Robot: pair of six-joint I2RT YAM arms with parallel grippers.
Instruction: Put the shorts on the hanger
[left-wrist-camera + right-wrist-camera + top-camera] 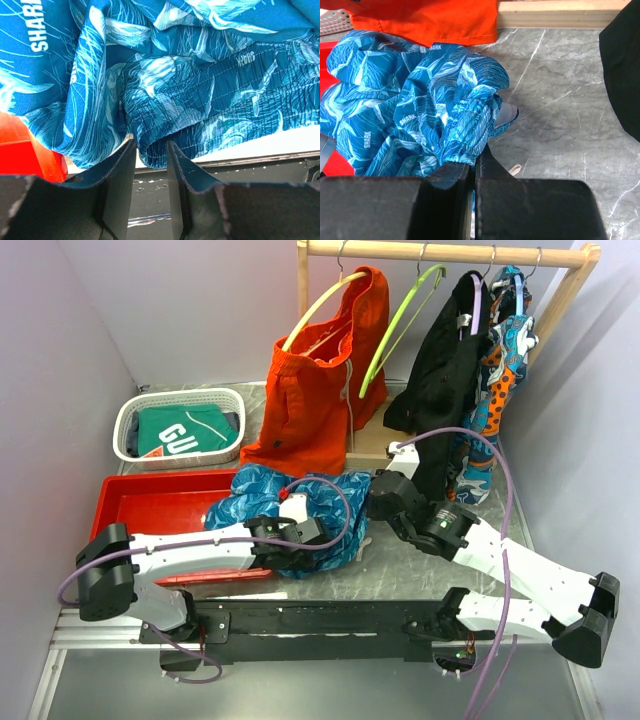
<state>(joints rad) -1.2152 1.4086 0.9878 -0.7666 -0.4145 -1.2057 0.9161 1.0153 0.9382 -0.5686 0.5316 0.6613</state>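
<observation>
The grey table (395,565) sits between lilac walls, and the shorts (290,498) lie on it in a crumpled heap in the middle, with their left end over the red tray (140,502). The heap's long way runs left to right, and the stretchy waist seems to face the near side. The right gripper (471,162) is shut tight and looks to pinch the cloth's right end, while the left gripper (151,145) has its jaws partly open around a loose fold, likely to spread the waist for the bare hanger (383,345) on the far rail (450,252).
</observation>
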